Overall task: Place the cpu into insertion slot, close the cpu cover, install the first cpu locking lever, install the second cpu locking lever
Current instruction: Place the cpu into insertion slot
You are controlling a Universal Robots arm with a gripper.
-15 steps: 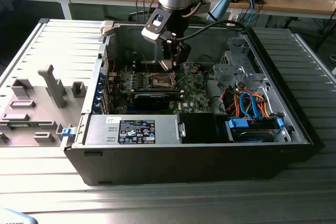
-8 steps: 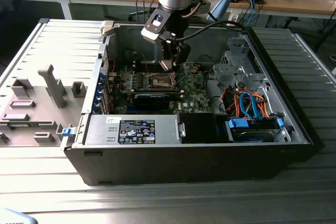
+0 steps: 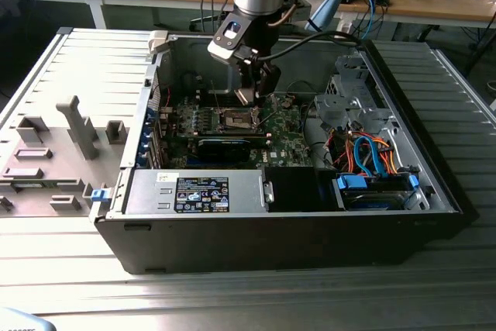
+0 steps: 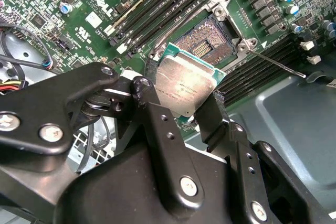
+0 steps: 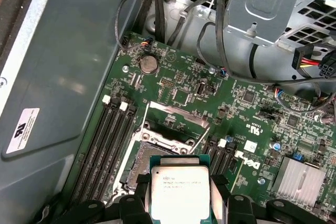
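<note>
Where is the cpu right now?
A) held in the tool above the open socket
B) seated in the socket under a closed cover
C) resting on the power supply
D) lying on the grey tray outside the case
A: the tool grips the cpu by its edges, and the socket beyond it lies open and bare in the second wrist view.

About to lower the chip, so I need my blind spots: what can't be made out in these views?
First wrist view: the cpu hides part of the socket; the picture's edge cuts off one side of the cpu.
Second wrist view: the fingers cover the cpu's gripped edges.
Exterior view: the gripper blocks the gap between cpu and socket.
</note>
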